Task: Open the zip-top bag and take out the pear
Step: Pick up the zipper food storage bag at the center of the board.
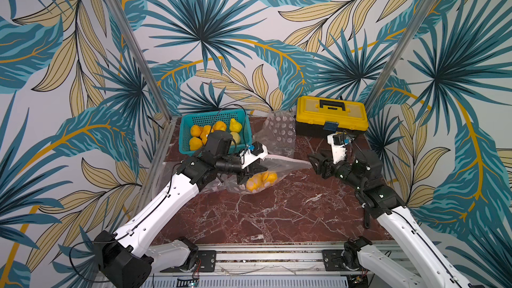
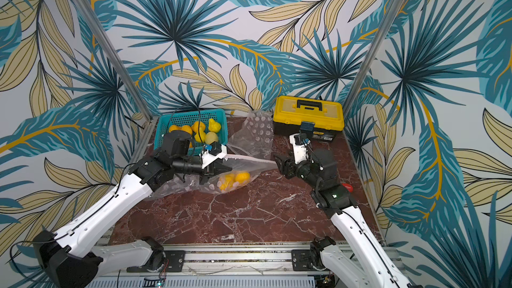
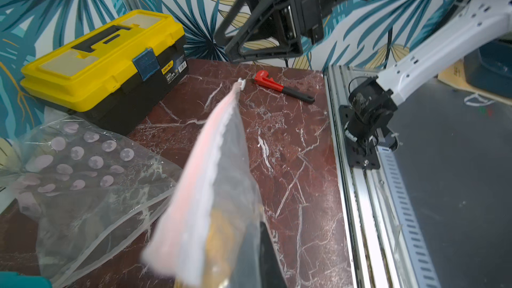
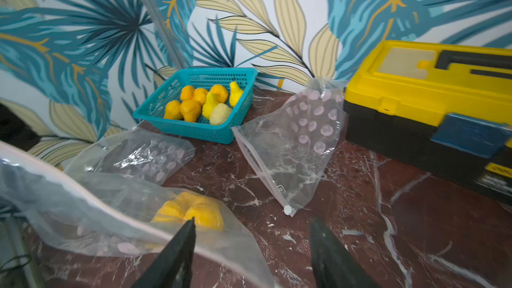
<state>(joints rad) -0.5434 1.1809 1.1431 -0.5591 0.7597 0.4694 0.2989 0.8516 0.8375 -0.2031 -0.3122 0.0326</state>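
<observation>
The clear zip-top bag (image 1: 282, 162) hangs lifted over the marble table, with the yellow pear (image 1: 261, 180) sagging in its lower part. My left gripper (image 1: 249, 171) is shut on the bag's top edge near the pear. In the left wrist view the pink zip strip (image 3: 210, 139) runs away from my jaws to the white slider (image 3: 242, 81). My right gripper (image 1: 314, 162) stands open just off the slider end, gripping nothing. In the right wrist view its fingertips (image 4: 191, 221) frame the bag's corner, and the pear (image 4: 191, 211) lies just beyond.
A teal basket (image 1: 213, 116) with several yellow pears stands at the back left. A yellow toolbox (image 1: 331, 114) is at the back right, and a red wrench (image 3: 277, 85) lies near the right arm. Empty spotted bags lie behind (image 1: 279, 131) and under the left arm (image 2: 171, 187).
</observation>
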